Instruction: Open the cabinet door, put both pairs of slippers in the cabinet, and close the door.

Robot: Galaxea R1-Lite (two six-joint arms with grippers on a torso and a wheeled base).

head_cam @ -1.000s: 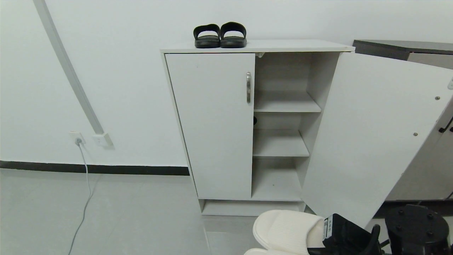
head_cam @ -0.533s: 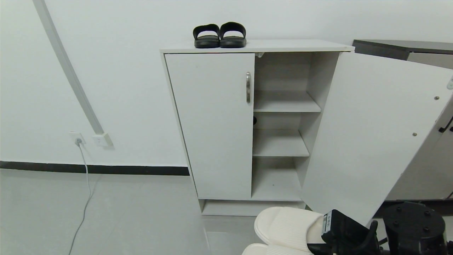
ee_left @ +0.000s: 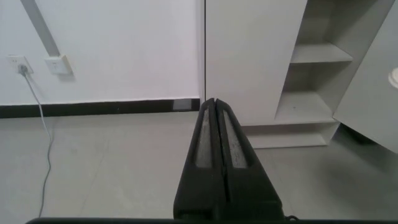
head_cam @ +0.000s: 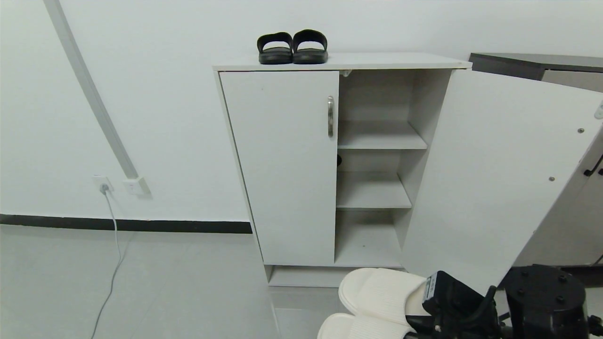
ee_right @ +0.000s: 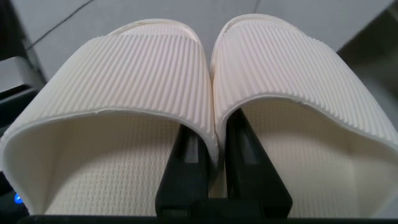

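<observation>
A white cabinet stands against the wall with its right door swung open and its left door closed. Three bare shelves show inside. A pair of black slippers sits on the cabinet's top, near its left end. My right gripper is shut on a pair of white slippers, pinching their two inner walls together; they hang low in front of the open compartment. In the right wrist view the white slippers point away from the camera. My left gripper is shut and holds nothing, low above the floor, facing the cabinet.
The open door reaches out toward me on the right, close to my right arm. A grey cabinet stands behind it. A wall socket with a cable trailing over the floor is at the left. Bare grey floor lies left of the cabinet.
My right gripper has come only slightly forward with the white slippers, toward the cabinet's bottom opening. The lower slipper shows more in the head view.
</observation>
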